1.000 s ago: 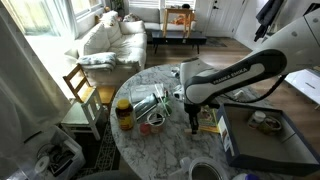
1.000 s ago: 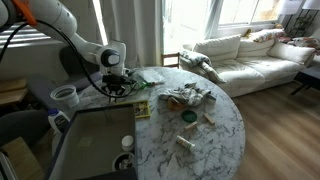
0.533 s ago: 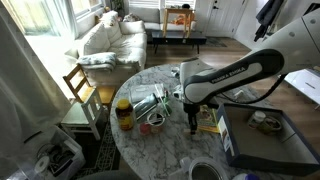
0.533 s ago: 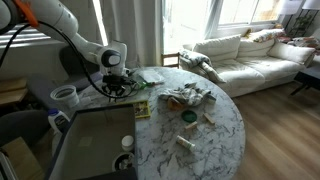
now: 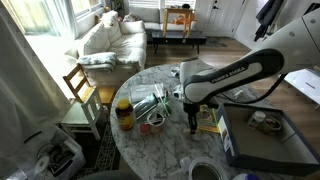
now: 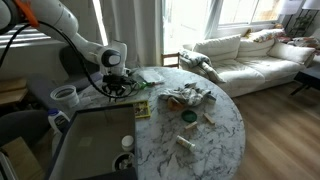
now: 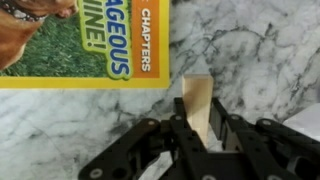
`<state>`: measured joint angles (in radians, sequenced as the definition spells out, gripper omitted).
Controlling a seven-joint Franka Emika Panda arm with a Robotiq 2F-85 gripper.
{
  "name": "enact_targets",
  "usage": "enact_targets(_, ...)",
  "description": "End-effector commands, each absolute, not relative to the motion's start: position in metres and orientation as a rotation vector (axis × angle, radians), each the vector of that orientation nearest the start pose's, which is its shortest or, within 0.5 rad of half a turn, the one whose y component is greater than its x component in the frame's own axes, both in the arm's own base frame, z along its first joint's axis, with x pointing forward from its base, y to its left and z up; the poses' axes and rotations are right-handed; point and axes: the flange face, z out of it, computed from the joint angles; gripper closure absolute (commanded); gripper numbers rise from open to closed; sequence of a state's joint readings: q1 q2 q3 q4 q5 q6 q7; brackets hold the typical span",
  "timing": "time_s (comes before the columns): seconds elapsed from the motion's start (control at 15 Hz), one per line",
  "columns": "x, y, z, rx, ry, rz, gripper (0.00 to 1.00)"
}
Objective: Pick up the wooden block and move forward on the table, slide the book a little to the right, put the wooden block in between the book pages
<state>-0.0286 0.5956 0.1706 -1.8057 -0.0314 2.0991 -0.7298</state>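
In the wrist view a pale wooden block [image 7: 197, 90] stands upright between my fingers, and my gripper [image 7: 198, 106] is shut on it. The book [image 7: 75, 45], yellow-covered with a green picture, lies flat just up and to the left of the block on the marble table [image 7: 260, 50]. In both exterior views the gripper [image 5: 194, 122] [image 6: 115, 86] hangs low over the table [image 5: 170, 150] [image 6: 215, 140], right beside the book [image 5: 209, 121] [image 6: 142, 108]. The exterior views do not show the block clearly. I cannot tell whether it touches the tabletop.
A dark grey tray [image 5: 262, 150] [image 6: 90, 140] sits at the table's edge beside the book. A jar [image 5: 124, 113], a heap of packets [image 5: 150, 102] [image 6: 188, 97] and a green lid [image 5: 145, 127] lie across the table. A chair [image 5: 82, 88] and a sofa [image 5: 110, 40] stand beyond.
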Motion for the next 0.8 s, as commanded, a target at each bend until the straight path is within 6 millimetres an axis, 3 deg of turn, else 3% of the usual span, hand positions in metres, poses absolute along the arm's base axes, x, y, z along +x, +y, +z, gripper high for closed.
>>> enact_targets(0.0,0.6161,0.0791,0.1933,-2.68,-1.228,0.357,0.93)
enact_targets(0.73,0.6162,0.0792,0.194,-2.696,-1.199,0.356,0.93)
